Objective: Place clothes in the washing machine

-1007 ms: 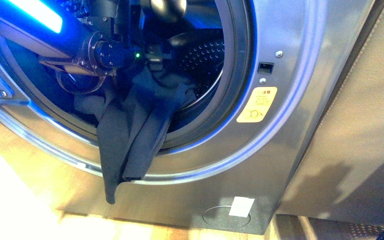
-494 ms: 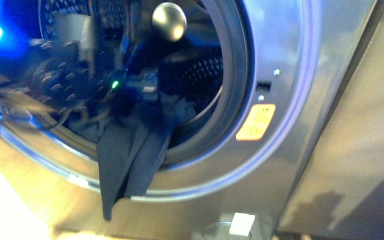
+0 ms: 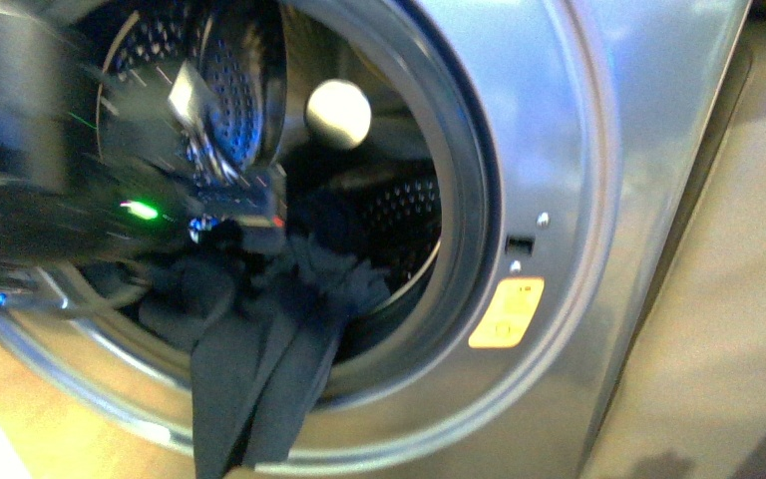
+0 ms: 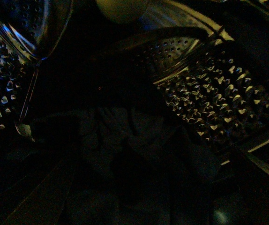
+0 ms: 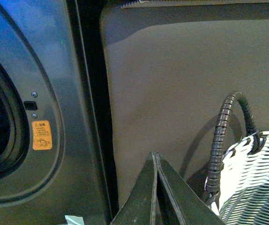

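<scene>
The silver-grey washing machine (image 3: 559, 130) fills the front view, porthole open, with its perforated steel drum (image 3: 404, 215) showing. The dark navy clothes (image 3: 269, 339) lie half in the drum and hang out over the porthole's lower rim. My left arm, blurred, reaches into the porthole from the left; its gripper (image 3: 249, 215) is open just above the clothes. The left wrist view is very dark: drum wall (image 4: 209, 103) and faint folds of clothes (image 4: 125, 136). My right gripper (image 5: 156, 161) is shut and empty, off to the right of the washing machine (image 5: 55, 93).
A yellow warning sticker (image 3: 506, 312) sits right of the porthole, also in the right wrist view (image 5: 41, 135). A brown panel (image 5: 181, 84) stands right of the machine. A white woven basket (image 5: 251, 183) with a dark coiled handle is beside my right gripper.
My left arm has drawn back and down towards the left, out of the porthole's middle. The camera's view has shifted up the washer. The clothes still hang over the rim.
</scene>
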Controlling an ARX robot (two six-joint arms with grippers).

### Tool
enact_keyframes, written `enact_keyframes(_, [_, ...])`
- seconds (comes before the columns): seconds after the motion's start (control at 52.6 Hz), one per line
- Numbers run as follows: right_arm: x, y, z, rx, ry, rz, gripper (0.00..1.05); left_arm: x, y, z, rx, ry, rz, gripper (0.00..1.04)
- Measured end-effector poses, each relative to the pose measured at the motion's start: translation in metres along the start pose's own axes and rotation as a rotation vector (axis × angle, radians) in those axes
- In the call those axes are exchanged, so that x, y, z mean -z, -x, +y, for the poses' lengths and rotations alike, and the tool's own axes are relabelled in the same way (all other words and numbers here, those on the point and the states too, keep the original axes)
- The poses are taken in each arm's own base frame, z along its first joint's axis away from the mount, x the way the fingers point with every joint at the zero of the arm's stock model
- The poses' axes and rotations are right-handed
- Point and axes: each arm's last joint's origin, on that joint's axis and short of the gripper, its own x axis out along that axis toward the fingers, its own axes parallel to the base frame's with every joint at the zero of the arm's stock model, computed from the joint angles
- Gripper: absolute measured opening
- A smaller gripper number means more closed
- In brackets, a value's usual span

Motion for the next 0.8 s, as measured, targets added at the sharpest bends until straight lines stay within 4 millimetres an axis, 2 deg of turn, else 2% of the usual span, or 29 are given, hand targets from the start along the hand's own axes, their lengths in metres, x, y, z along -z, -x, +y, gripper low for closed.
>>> enact_keyframes(0.247, [0.000, 0.000, 0.000, 0.000, 0.000, 0.000, 0.02, -0.037, 0.049, 0.006, 0.027, 0.003, -0.087, 0.98])
enact_keyframes(0.342, [0.000, 0.000, 0.000, 0.000, 0.000, 0.000, 0.02, -0.055, 0.076, 0.008, 0.025, -0.001, -0.145, 0.98])
enact_keyframes(0.437, [0.000, 0.000, 0.000, 0.000, 0.000, 0.000, 0.02, -0.063, 0.097, 0.006, 0.043, -0.006, -0.186, 0.98])
enact_keyframes(0.494, [0.000, 0.000, 0.000, 0.000, 0.000, 0.000, 0.02, -0.064, 0.117, 0.005, -0.122, 0.009, -0.159, 0.87])
enact_keyframes(0.532, [0.000, 0.000, 0.000, 0.000, 0.000, 0.000, 0.02, -0.051, 0.139, 0.005, -0.229, 0.018, -0.128, 0.76])
enact_keyframes(0.589, [0.000, 0.000, 0.000, 0.000, 0.000, 0.000, 0.02, -0.037, 0.157, 0.005, -0.255, 0.020, -0.148, 0.62])
enact_keyframes(0.646, [0.000, 0.000, 0.000, 0.000, 0.000, 0.000, 0.02, -0.025, 0.167, 0.006, -0.265, 0.020, -0.165, 0.49])
enact_keyframes(0.798, [0.000, 0.000, 0.000, 0.000, 0.000, 0.000, 0.02, 0.000, 0.178, 0.007, -0.252, 0.019, -0.157, 0.25])
